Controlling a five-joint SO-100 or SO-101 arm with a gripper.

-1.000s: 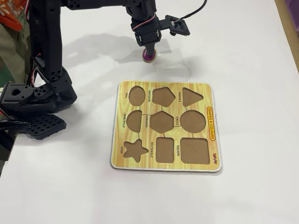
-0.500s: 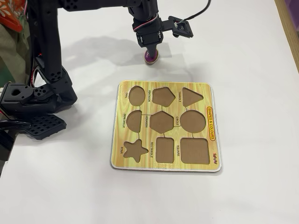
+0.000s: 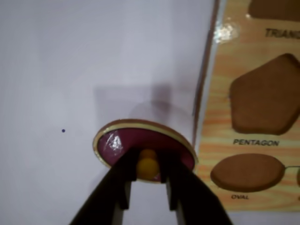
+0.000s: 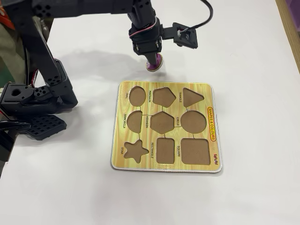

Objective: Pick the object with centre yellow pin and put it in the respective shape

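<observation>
A maroon oval piece [image 3: 117, 143] with a cream rim and a yellow centre pin [image 3: 148, 168] hangs tilted just above the white table, left of the puzzle board [image 3: 220, 93]. My gripper [image 3: 148, 164] is shut on the pin, one dark finger on each side. In the fixed view the gripper [image 4: 152, 60] holds the piece [image 4: 156, 64] just beyond the far edge of the board [image 4: 123, 140]. The empty oval recess [image 3: 247, 172] lies close to the right of the piece; in the fixed view it [image 4: 137, 95] is at the board's far left corner.
The board holds several other empty recesses, among them the pentagon [image 3: 267, 96], triangle [image 4: 192, 97], circle [image 4: 193, 121] and star [image 4: 136, 151]. The arm's base and a black mount [image 4: 33, 98] stand at the left. The table's right edge [image 4: 290, 28] shows at the far right.
</observation>
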